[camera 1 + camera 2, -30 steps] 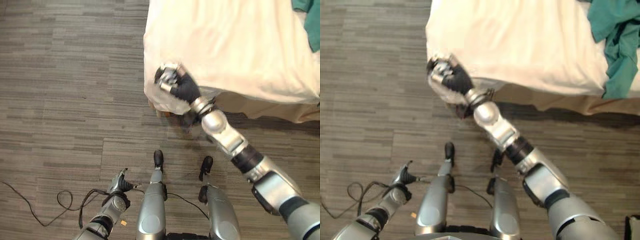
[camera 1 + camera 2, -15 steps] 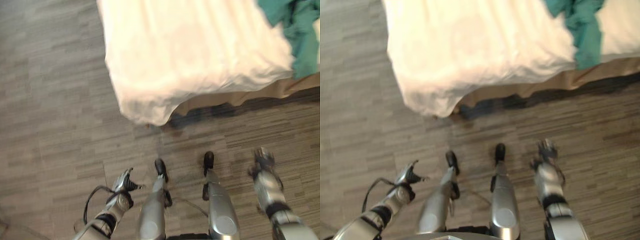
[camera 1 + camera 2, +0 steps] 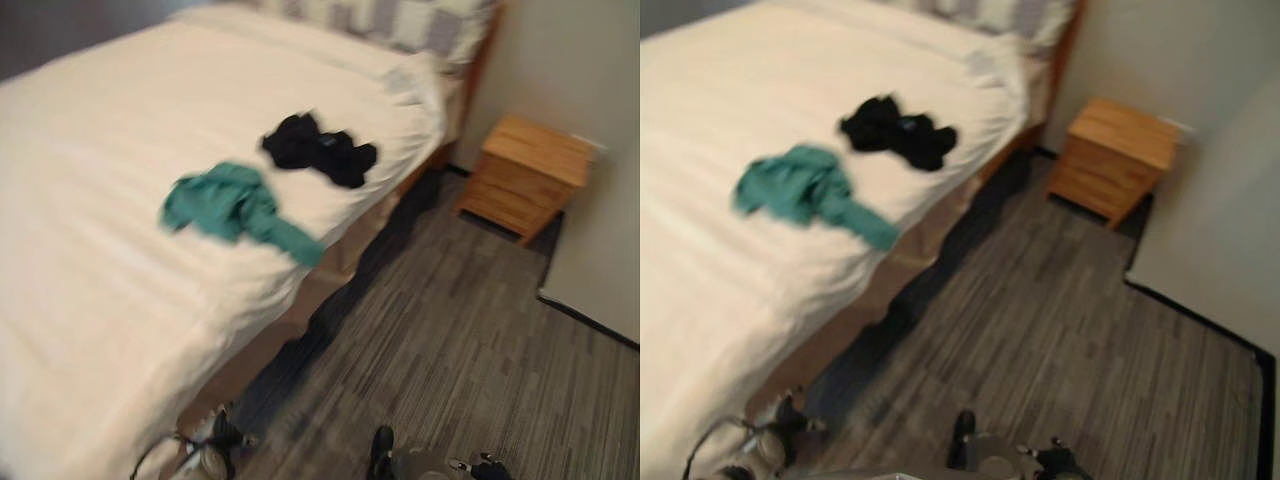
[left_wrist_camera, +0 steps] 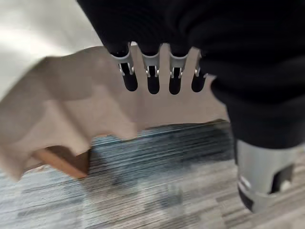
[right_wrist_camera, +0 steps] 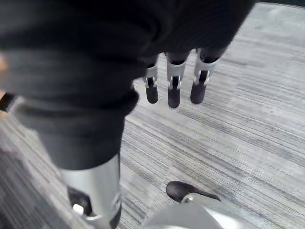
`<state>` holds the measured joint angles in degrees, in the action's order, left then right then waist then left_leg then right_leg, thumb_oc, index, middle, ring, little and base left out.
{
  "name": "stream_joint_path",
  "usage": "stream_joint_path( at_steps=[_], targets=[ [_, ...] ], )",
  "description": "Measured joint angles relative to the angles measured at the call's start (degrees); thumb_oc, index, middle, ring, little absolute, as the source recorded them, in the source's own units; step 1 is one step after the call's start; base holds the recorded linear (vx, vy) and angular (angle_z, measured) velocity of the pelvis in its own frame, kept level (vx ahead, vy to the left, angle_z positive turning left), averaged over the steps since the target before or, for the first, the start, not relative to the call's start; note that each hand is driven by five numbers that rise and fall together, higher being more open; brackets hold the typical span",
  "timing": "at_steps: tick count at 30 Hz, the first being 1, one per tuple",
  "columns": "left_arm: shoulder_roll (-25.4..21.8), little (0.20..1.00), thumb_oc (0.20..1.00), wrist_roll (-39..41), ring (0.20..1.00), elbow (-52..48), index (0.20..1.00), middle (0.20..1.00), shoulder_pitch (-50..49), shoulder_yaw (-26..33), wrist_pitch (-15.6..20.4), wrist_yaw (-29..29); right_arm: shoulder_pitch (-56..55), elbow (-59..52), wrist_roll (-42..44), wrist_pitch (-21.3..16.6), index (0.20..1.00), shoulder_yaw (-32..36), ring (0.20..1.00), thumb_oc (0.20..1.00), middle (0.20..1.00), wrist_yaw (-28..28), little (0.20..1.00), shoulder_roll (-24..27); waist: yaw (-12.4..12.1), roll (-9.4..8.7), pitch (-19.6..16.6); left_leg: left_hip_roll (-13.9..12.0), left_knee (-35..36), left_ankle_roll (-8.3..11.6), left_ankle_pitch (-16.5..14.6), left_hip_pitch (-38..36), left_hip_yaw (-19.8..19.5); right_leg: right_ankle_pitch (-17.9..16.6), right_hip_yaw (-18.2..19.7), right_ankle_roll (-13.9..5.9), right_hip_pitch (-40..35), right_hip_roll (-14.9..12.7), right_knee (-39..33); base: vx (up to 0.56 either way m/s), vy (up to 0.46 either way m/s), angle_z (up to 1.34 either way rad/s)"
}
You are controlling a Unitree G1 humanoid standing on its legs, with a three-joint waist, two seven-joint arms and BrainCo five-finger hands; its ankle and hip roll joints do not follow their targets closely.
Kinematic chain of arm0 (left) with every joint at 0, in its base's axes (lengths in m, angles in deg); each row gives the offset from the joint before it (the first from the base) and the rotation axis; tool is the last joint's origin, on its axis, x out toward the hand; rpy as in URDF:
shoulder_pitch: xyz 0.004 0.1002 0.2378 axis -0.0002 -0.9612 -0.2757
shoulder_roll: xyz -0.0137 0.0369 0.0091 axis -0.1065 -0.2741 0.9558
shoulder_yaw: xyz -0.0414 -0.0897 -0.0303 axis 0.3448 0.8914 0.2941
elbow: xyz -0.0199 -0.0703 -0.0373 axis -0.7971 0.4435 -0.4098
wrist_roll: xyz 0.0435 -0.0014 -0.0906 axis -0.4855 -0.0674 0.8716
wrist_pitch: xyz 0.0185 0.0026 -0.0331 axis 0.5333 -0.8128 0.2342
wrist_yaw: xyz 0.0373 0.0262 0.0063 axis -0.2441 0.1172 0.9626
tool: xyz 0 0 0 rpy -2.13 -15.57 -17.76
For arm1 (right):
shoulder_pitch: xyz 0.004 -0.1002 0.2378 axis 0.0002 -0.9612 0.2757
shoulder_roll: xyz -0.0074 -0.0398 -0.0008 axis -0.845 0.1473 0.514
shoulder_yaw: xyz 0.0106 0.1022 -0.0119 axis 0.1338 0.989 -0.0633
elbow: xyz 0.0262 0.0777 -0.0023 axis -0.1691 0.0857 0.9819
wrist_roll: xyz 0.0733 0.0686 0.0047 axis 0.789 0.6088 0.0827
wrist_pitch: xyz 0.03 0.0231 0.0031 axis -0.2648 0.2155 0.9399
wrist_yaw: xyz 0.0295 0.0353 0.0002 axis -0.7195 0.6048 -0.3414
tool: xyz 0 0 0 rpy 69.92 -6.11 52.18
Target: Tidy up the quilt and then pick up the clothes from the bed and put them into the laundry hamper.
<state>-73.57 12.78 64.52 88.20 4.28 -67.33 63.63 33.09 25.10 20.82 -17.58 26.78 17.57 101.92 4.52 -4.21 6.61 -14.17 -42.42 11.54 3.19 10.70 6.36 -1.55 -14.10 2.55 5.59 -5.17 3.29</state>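
Note:
A white quilt lies spread flat over the bed. On it, near the bed's side edge, lies a crumpled teal garment, with one end hanging over the edge. A black garment is bunched a little farther toward the pillows. My left hand hangs low beside the bed. In the left wrist view its fingers are straight and hold nothing, in front of the tan bed skirt. My right hand hangs low over the floor, its fingers straight and empty.
A wooden nightstand stands by the head of the bed against a pale wall. Grey striped carpet runs between the bed's side and the wall. A wooden bed leg shows under the skirt.
My right hand has let go of the quilt's corner and dropped to my side. The camera has swung up, so the bed top, both garments and the nightstand have come into view.

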Motion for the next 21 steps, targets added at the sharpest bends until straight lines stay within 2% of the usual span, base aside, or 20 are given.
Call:
stream_joint_path(
  at_steps=[1,2,3,4,5,6,7,8,9,10,11,12,13,14,15,16,18,20,21],
  targets=[
    [1.31,1.000,1.000,1.60,1.000,-2.01,1.000,1.000,1.21,0.76,1.16,0.73,0.83,-2.22,-1.75,0.28,1.000,-1.78,1.000,1.000,1.000,-0.28,1.000,1.27,-3.66,-0.83,0.33,8.97,4.02,-1.45,-3.13,2.45,-7.83,-1.07,5.28,-0.03,-0.35,-0.36,-1.94,0.35,0.115,-1.81],
    [2.21,1.000,1.000,1.90,1.000,-1.73,1.000,1.000,2.07,1.47,1.22,0.90,2.64,-2.09,-2.95,0.29,1.000,-2.84,1.000,1.000,1.000,-0.03,1.000,1.70,-3.83,-0.09,0.52,9.90,5.66,-1.30,-4.25,5.14,-9.23,-1.13,7.03,-0.10,-2.42,0.70,-4.44,0.42,0.135,-2.02],
    [2.74,1.000,1.000,2.73,1.000,-1.63,1.000,1.000,3.09,1.32,1.20,1.17,3.26,-1.53,-4.33,0.39,1.000,-3.67,1.000,1.000,1.000,-0.12,1.000,1.97,-3.93,0.48,0.70,9.60,9.62,-2.14,-4.70,6.22,-9.56,-1.64,7.90,-0.34,-4.31,1.60,-6.52,0.36,0.164,-0.98],
    [2.88,1.000,1.000,4.02,1.000,-2.94,1.000,1.000,4.93,1.13,1.78,1.41,4.05,-1.82,-5.33,0.34,1.000,-4.65,1.000,1.000,1.000,-0.36,1.000,1.55,-4.21,1.14,1.16,8.43,18.40,-3.12,-3.49,7.82,-8.15,-1.47,8.84,0.09,-7.05,2.71,-8.32,0.52,0.258,-0.69],
    [2.98,1.000,1.000,4.05,1.000,-3.37,1.000,1.000,5.29,1.01,1.86,1.46,4.11,-1.55,-6.51,0.31,1.000,-5.79,1.000,1.000,1.000,-0.44,1.000,1.30,-4.01,1.74,0.93,8.65,26.79,-3.87,-2.80,7.75,-7.40,0.64,9.49,-1.27,-8.20,3.38,-8.26,0.57,0.290,-0.57],
    [3.09,1.000,1.000,4.09,1.000,-3.76,1.000,1.000,5.86,0.87,2.31,1.60,4.13,-1.62,-6.86,0.34,1.000,-6.16,1.000,1.000,1.000,-0.62,1.000,1.33,-4.10,2.18,1.02,8.64,33.81,-3.94,-1.67,7.17,-7.52,0.94,10.21,-0.84,-9.29,3.72,-8.35,0.53,0.228,-0.35],
    [3.19,1.000,1.000,4.10,1.000,-4.19,1.000,1.000,6.32,0.56,2.57,1.62,4.33,-1.62,-6.87,0.37,1.000,-6.25,1.000,1.000,1.000,-0.61,1.000,1.46,-4.20,2.66,1.23,8.97,36.51,-4.19,0.04,7.22,-7.36,1.49,10.84,-1.12,-10.18,3.86,-8.31,0.38,0.135,-0.47],
    [3.55,1.000,1.000,4.09,1.000,-3.91,1.000,1.000,5.84,0.20,2.69,1.68,4.33,-1.04,-6.86,0.30,1.000,-6.02,1.000,1.000,1.000,-0.50,1.000,1.62,-4.69,3.41,0.98,9.33,42.28,-4.06,1.63,7.17,-7.31,3.69,11.87,-1.58,-10.98,4.15,-8.33,0.58,0.203,-0.46],
    [4.11,1.000,1.000,4.07,1.000,-3.18,1.000,1.000,5.91,-0.18,2.77,1.44,4.59,-0.13,-6.87,0.37,1.000,-5.77,1.000,1.000,1.000,-0.46,1.000,2.09,-4.75,4.86,1.12,9.67,47.40,-4.83,2.73,5.95,-7.35,4.70,12.28,-2.47,-12.33,4.40,-8.12,0.59,0.245,-0.49],
    [4.14,1.000,1.000,4.07,1.000,-2.92,1.000,1.000,5.36,-0.69,2.53,1.21,4.24,-0.06,-6.88,0.39,1.000,-4.88,1.000,1.000,1.000,-0.46,1.000,2.25,-5.18,5.23,1.12,9.89,46.75,-5.42,3.04,5.39,-7.29,6.37,13.22,-2.49,-13.75,4.19,-8.04,0.59,0.245,-0.53],
    [4.19,1.000,1.000,4.01,1.000,-1.08,1.000,1.000,4.71,-1.19,2.37,0.93,2.94,0.66,-7.12,0.34,1.000,-3.65,1.000,1.000,1.000,-0.43,1.000,1.88,-5.24,5.13,1.18,11.70,44.58,-7.80,3.56,3.63,-8.24,7.85,14.41,-3.33,-15.29,2.92,-6.80,0.55,0.265,-0.83],
    [4.75,1.000,1.000,4.04,1.000,1.83,1.000,1.000,3.35,-1.15,0.99,0.74,2.82,1.52,-8.78,0.40,1.000,-3.50,1.000,1.000,1.000,-0.50,1.000,1.25,-5.88,4.78,1.38,12.75,43.90,-9.49,4.73,0.68,-8.10,11.55,13.79,-5.21,-11.45,1.80,5.67,0.52,0.254,-0.94],
    [4.62,1.000,1.000,4.04,1.000,1.87,1.000,1.000,2.25,-1.21,0.96,0.25,2.25,1.43,-9.05,0.39,1.000,-4.18,1.000,1.000,1.000,-0.50,1.000,0.97,-5.93,4.64,1.46,12.87,44.51,-10.25,4.96,-1.36,-6.81,11.39,12.67,-5.57,-8.98,1.30,13.23,0.70,0.325,-1.02],
    [4.77,1.000,1.000,4.00,1.000,2.54,1.000,1.000,1.97,-2.79,0.98,-0.64,2.26,0.87,-9.14,0.31,1.000,-3.77,1.000,1.000,1.000,-0.79,1.000,0.54,-5.71,4.64,2.74,12.92,44.80,-11.76,4.22,-3.84,-5.16,10.03,10.83,-7.45,-3.12,-0.34,27.03,0.33,0.146,-0.79],
    [5.29,1.000,1.000,3.97,1.000,2.82,1.000,1.000,1.77,-4.51,0.34,-1.34,2.44,0.03,-9.02,0.20,1.000,-3.34,1.000,1.000,1.000,-0.73,1.000,0.02,-4.52,4.76,4.42,13.81,46.02,-13.53,3.80,-6.83,-4.99,7.83,9.53,-8.93,3.49,-2.63,41.15,0.50,0.132,-0.24],
    [6.58,1.000,1.000,3.76,1.000,2.98,1.000,1.000,2.07,-5.76,0.20,-1.64,2.59,-1.50,-8.82,-0.38,1.000,-1.62,1.000,1.000,1.000,-0.19,1.000,-0.75,-1.19,4.27,4.53,15.26,47.48,-14.87,2.74,-8.31,-5.51,8.90,9.14,-9.32,9.46,-4.11,46.69,0.50,0.055,0.14],
    [7.04,1.000,1.000,2.68,1.000,2.21,1.000,1.000,3.21,-8.53,0.75,-1.12,2.76,-3.16,-8.80,-0.40,1.000,-1.70,1.000,1.000,1.000,-0.25,1.000,-0.79,0.28,4.31,4.88,16.09,47.46,-15.47,0.72,-8.60,-6.99,10.48,9.07,-9.01,15.37,-2.38,40.00,0.62,-0.007,0.41],
    [8.42,1.000,1.000,0.60,1.000,4.66,1.000,1.000,6.47,-9.00,1.22,-1.80,2.65,-3.42,-8.41,-0.63,1.000,0.75,1.000,1.000,1.000,-0.24,1.000,-1.52,2.32,4.12,5.53,17.55,47.12,-14.94,-2.15,-10.80,-8.33,8.86,5.98,-8.70,15.88,0.76,13.13,0.65,-0.094,0.46],
    [9.23,1.000,1.000,0.50,1.000,4.76,1.000,1.000,6.43,-8.91,1.24,-2.40,2.48,-3.42,-8.39,-0.59,1.000,0.79,1.000,1.000,1.000,-0.20,1.000,-1.45,3.09,4.00,5.71,18.43,47.12,-15.07,-2.85,-12.15,-8.70,7.16,4.09,-8.41,15.25,0.97,5.66,0.68,-0.101,0.39]
  ],
)
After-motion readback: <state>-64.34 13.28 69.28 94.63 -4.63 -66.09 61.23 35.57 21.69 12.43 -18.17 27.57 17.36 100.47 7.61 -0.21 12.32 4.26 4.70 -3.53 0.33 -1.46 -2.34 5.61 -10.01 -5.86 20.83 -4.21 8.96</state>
